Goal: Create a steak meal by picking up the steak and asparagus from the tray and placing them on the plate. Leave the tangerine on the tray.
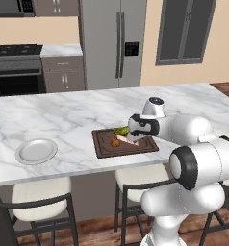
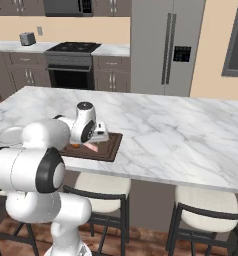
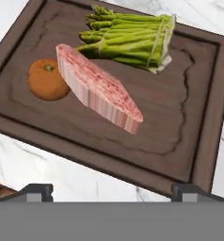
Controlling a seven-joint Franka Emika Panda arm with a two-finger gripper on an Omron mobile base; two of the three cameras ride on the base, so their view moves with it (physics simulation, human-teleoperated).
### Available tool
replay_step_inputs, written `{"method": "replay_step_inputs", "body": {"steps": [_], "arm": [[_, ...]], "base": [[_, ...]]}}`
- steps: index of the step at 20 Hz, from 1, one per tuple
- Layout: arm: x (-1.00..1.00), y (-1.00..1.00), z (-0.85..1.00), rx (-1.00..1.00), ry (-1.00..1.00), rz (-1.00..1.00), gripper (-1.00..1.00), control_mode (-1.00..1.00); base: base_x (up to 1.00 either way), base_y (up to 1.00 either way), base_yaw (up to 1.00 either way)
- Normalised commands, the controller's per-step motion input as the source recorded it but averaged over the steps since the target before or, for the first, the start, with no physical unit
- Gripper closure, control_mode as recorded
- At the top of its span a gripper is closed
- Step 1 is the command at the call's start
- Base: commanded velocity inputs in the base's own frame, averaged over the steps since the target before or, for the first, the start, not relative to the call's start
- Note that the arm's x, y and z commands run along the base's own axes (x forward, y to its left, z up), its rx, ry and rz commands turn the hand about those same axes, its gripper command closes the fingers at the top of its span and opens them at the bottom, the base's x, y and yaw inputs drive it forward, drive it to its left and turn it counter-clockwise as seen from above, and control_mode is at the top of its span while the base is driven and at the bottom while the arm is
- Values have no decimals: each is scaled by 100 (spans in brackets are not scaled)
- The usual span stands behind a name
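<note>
While the hand [image 3: 112, 188] hangs over the near rim of the tray [image 3: 205, 141], its two finger tips stand wide apart at the bottom of the hand view and hold nothing. Steak [image 3: 97, 88] lies mid-tray, slanting from 10 to 4 o'clock; tangerine [image 3: 48, 79] just beside it at 9 o'clock; asparagus [image 3: 128, 38] bundle at 12 o'clock, close to the steak's upper end. All three are on the tray. In the left base view the tray [image 1: 103, 150] sits on the marble table [image 1: 63, 120], the plate [image 1: 36, 151] well apart at its 9 o'clock, bare.
</note>
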Motion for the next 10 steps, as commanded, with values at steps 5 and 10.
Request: {"method": "replay_step_inputs", "body": {"steps": [5,10], "arm": [[32,0,-28,0,0,0,-100,-100],[31,0,-25,0,0,0,-100,-100]], "base": [[0,0,0],[0,0,0]]}}
